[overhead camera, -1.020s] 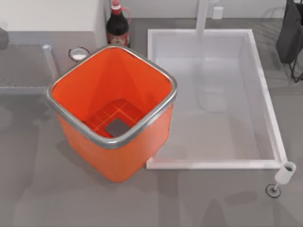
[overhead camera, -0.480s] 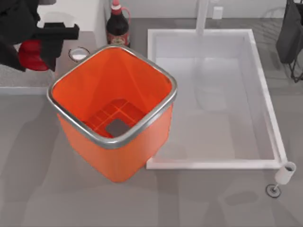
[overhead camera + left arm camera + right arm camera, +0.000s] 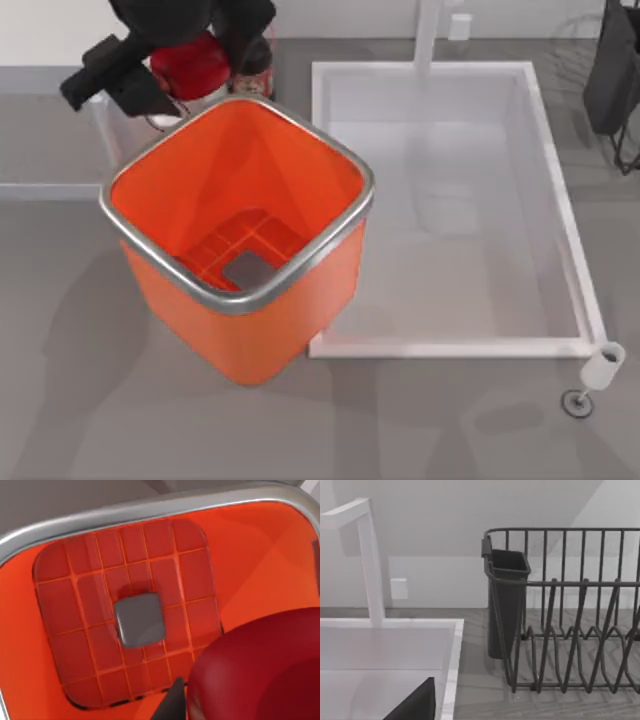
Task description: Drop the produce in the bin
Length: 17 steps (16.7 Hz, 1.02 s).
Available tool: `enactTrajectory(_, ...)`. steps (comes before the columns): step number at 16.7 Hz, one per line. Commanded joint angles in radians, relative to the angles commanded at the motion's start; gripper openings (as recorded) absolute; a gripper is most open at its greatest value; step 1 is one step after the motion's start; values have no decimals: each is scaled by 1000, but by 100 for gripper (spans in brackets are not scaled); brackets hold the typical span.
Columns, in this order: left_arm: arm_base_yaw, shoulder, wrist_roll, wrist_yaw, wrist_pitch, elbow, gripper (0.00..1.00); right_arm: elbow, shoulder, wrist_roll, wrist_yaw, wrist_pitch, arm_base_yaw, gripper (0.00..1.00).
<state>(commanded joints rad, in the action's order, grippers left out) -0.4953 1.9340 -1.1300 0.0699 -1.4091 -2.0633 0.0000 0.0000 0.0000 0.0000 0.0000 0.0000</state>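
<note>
Above the bin's [image 3: 236, 300] far-left rim, left pincer [image 3: 185, 65] clamped around produce [image 3: 188, 62].

Deep-red produce [image 3: 190, 62], rounded and glossy, up in the air at the far left corner of the bin [image 3: 250, 345], just outside the silver rim in the top view. Large and close over the orange interior in the left wrist view [image 3: 260, 665]. Orange rounded-square bin upright on the table, left of centre, mouth open upward, shiny metal rim around the top. Gridded red-orange floor with one grey square at its middle. Nothing lying inside.
</note>
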Motion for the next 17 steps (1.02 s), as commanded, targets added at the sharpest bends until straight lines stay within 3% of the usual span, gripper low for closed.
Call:
enactTrajectory(5,-118,100,-532,100,-59,-139,0,0,0,0,0,0,0,100)
enactTrajectory(9,-181,204,-849,172,-140,-193,0,0,0,0,0,0,0,100)
enactTrajectory(13,-220,307,-1045,220,-225,-210,0,0,0,0,0,0,0,100)
enactTrajectory(17,-233,356,-1108,235,-265,-212,0,0,0,0,0,0,0,100)
